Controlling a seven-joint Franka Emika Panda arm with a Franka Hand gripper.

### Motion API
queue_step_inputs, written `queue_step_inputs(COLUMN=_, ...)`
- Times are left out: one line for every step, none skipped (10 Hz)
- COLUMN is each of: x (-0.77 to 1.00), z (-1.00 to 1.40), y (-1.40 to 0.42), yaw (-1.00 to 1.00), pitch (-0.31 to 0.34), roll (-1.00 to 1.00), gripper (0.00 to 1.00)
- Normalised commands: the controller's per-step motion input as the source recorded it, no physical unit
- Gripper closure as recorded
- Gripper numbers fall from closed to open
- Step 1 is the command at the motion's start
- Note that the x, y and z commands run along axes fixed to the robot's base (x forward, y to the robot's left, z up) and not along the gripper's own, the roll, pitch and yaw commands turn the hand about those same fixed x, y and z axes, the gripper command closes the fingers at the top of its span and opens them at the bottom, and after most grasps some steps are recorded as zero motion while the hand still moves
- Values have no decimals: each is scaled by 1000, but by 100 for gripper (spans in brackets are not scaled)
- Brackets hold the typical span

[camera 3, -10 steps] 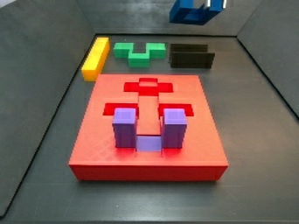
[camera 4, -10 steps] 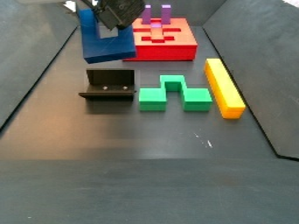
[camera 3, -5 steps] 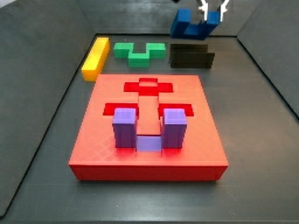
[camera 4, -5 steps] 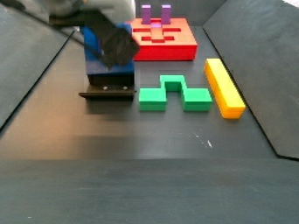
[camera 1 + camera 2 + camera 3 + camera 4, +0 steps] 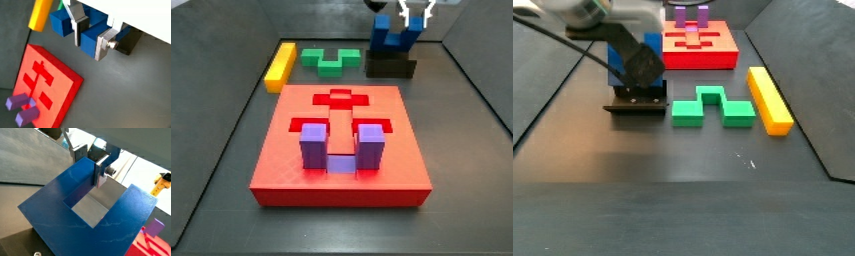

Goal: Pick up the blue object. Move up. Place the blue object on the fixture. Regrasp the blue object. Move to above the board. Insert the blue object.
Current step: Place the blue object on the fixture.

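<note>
Gripper (image 5: 92, 40) fingers are clamped on the dark blue plastic U-shaped block (image 5: 392, 33), held just above the black boxy fixture (image 5: 390, 67). Block could be tipped off if released off-centre.

The dark grey floor (image 5: 673, 200) is seen in both side views. On it rests the red board (image 5: 339, 150), with a purple U-shaped block (image 5: 342, 146) seated in its recess. Beyond the board, 3 things are lined up in a row: a yellow bar (image 5: 281, 65), a green block (image 5: 330, 60) and the black fixture (image 5: 390, 67). The gripper (image 5: 414, 14) is seen above the fixture.
</note>
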Motion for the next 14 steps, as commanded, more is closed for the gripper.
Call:
queue_step_inputs(x=563, z=-566, y=0, yaw=-297, pitch=-89, roll=40, gripper=100)
queue_step_inputs(x=551, z=-334, y=0, yaw=-263, pitch=0, roll=277, gripper=100)
queue_step_inputs(x=563, z=-66, y=9, yaw=-226, pitch=0, roll=483, gripper=100)
queue_step_inputs(x=514, z=0, y=69, yaw=-154, pitch=3, roll=540, gripper=100)
queue_step_inputs(x=549, z=0, y=123, yaw=-97, pitch=0, roll=540, gripper=100)
queue_step_inputs(x=403, z=-34, y=3, yaw=-51, pitch=51, roll=306, gripper=100)
queue_step_inputs(x=37, z=-163, y=0, yaw=0, pitch=0, roll=94, gripper=100)
queue_step_inputs(x=0, z=-46, y=0, yaw=63, pitch=0, roll=14, gripper=100)
queue_step_inputs(x=0, z=0, y=-69, yaw=311, pitch=0, roll=0, gripper=100)
queue_step_inputs(x=60, z=106, y=-46, yaw=414, pitch=3, roll=0, gripper=100)
queue_step_inputs(x=29, z=63, y=-23, yaw=431, pitch=0, roll=0, gripper=100)
queue_step_inputs(x=46, z=29, y=-51, yaw=397, pitch=0, roll=103, gripper=100)
queue_step_inputs(x=-26, z=-29, y=0, yaw=109, pitch=0, roll=334, gripper=100)
queue_step_inputs(x=-234, z=-160, y=51, yaw=0, pitch=0, roll=303, gripper=100)
